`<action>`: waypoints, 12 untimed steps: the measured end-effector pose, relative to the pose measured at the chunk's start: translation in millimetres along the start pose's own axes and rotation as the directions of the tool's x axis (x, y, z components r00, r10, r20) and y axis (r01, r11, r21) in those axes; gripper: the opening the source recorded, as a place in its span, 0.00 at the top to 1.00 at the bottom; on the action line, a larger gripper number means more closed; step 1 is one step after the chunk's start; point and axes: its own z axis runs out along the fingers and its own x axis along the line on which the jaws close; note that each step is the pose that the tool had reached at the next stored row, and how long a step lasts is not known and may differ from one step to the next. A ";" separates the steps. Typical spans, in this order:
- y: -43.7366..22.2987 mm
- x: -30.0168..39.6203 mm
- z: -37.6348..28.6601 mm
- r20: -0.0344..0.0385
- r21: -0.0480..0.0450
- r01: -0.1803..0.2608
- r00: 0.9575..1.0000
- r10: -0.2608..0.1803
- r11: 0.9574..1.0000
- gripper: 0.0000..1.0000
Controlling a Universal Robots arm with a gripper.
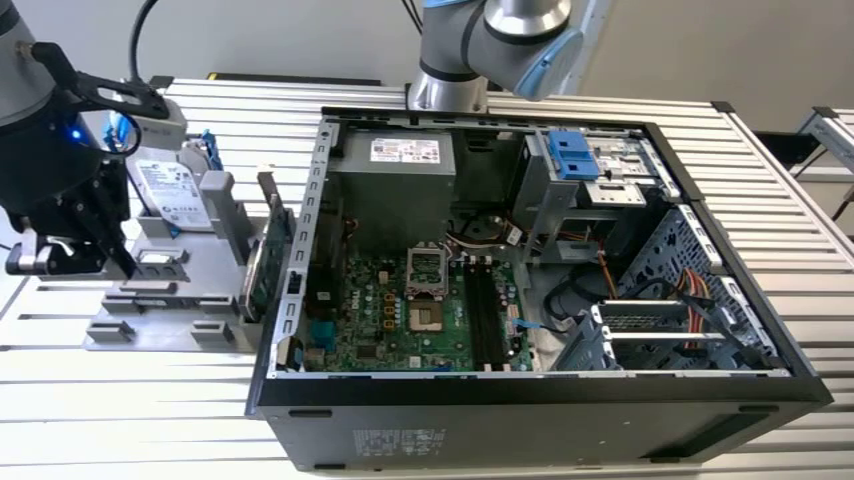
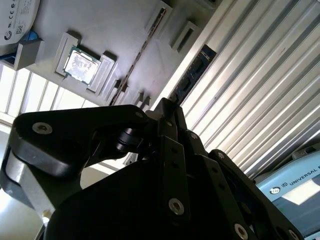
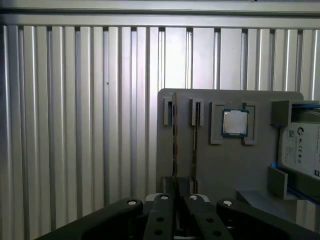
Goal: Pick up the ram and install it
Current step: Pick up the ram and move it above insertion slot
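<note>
The ram [image 2: 194, 74], a narrow dark-blue circuit-board stick with black chips, is held above a grey holder block [image 1: 200, 335] on the ribbed tabletop [image 1: 134, 400], at the exterior view's left of the open computer case [image 1: 534, 420]. The black pincer [image 3: 179, 200] hangs above the block; it is closed on the stick. Judged stage: stick gripped and lifted, to be carried to the motherboard.

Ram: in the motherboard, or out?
Out. In the second wrist view the ram is held in the black pincer; in the exterior view the black slots on the motherboard look bare.
</note>
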 end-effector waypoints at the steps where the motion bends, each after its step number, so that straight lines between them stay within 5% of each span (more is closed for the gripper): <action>1: 0.0 0.0 -0.6 0.000 0.000 0.000 1.000 0.000 1.000 1.00; 12: 0.1 0.0 -11.9 0.000 0.000 0.000 1.000 0.000 1.000 1.00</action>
